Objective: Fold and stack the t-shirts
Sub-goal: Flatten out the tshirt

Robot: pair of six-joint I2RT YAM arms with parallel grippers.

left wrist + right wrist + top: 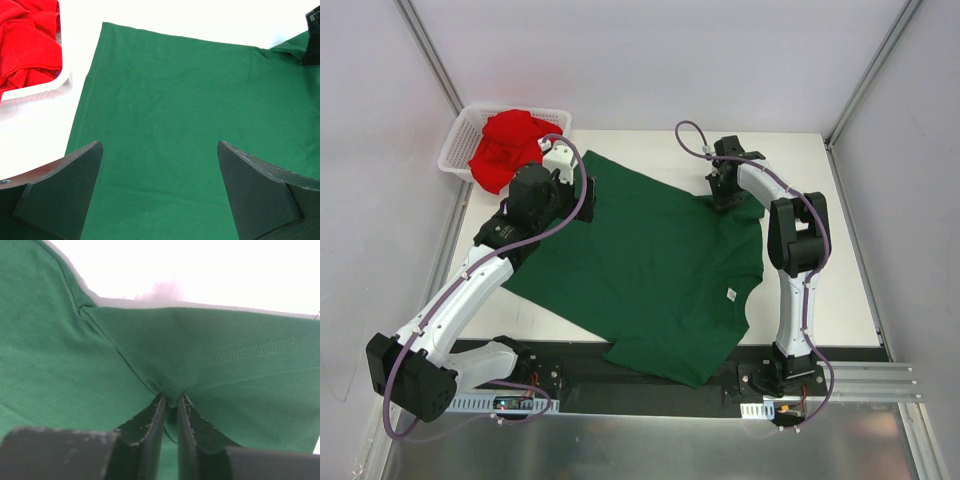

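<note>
Where the right tool (pixel 171 402) meets the cloth, its jaws stand almost together, pinching a raised fold of the dark green cloth t-shirt (pixel 650 270) at a sleeve seam. The left tool (pixel 160 147) is spread wide, holds nothing and hangs over the same garment's far left corner; contact cannot be confirmed. Count: two tools, two t-shirts, one basket. The green garment lies spread on the white counter (pixel 840 200), reaching under both tools. The bright red cloth t-shirt (pixel 505 145) lies crumpled in the white plastic mesh basket (pixel 457 140), just beside the left tool.
</note>
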